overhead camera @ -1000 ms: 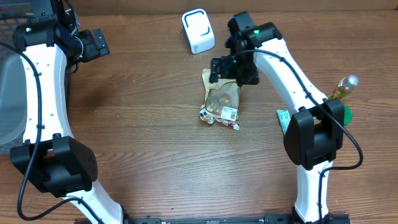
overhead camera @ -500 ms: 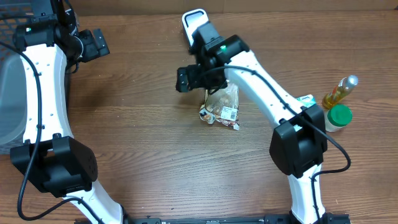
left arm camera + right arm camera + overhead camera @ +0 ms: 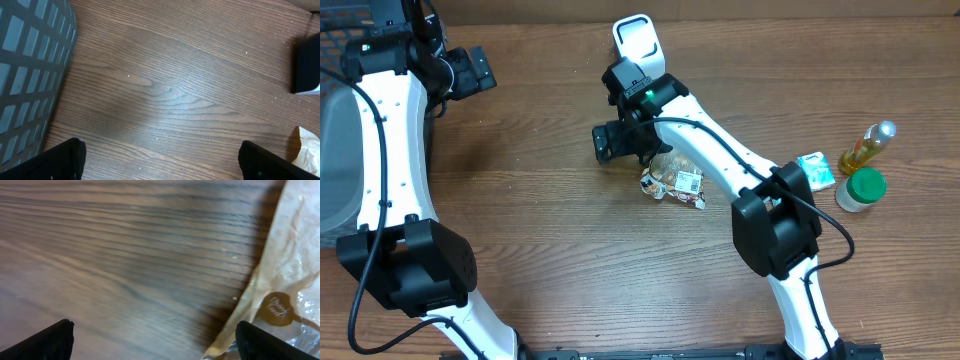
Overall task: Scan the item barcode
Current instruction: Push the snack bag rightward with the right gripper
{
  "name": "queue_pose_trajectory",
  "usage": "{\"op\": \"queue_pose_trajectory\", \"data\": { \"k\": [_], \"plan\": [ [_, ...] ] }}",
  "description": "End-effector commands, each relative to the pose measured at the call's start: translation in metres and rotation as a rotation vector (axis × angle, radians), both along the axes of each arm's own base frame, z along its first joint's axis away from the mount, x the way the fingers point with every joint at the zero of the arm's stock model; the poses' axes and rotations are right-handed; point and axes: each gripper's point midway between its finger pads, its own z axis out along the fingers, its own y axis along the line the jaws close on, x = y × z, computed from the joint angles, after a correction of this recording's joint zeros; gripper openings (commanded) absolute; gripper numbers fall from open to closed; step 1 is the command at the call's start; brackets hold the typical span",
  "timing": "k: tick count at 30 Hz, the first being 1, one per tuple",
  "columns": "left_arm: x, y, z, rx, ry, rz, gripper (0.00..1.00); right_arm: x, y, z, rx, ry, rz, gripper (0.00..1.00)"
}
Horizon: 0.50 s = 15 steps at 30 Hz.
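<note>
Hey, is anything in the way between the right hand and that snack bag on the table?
Nothing visible. The right hand hangs open right beside the snack bag, and the wrist view shows only bare table between its fingers and the bag's edge.

Scanner [image 3: 638, 38] behind bag [image 3: 680, 181], bottle [image 3: 868, 146], jar [image 3: 861, 189], box [image 3: 816, 170] at right, basket [image 3: 332, 160] at left edge

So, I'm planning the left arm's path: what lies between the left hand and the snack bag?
Overhead: the open right hand, just beside the snack bag; from the left hand up to it, bare table.
</note>
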Motion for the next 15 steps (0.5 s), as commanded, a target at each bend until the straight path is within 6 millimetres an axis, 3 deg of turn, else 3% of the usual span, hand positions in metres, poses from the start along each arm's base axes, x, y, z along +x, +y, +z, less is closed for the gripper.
{"op": "queue_pose_trajectory", "data": {
  "k": [1,9,15],
  "plan": [
    [0.003,-0.002,0.007,0.005,-0.020,0.005,1.00,0.007,-0.021,-0.013,-0.117,-0.028,-0.035,1.00],
    [0.003,-0.002,0.007,0.005,-0.020,0.005,1.00,0.009,-0.081,-0.014,-0.417,-0.077,-0.078,1.00],
    [0.003,-0.002,0.007,0.005,-0.020,0.005,1.00,0.007,-0.127,-0.011,-0.532,-0.029,-0.173,1.00]
  ]
}}
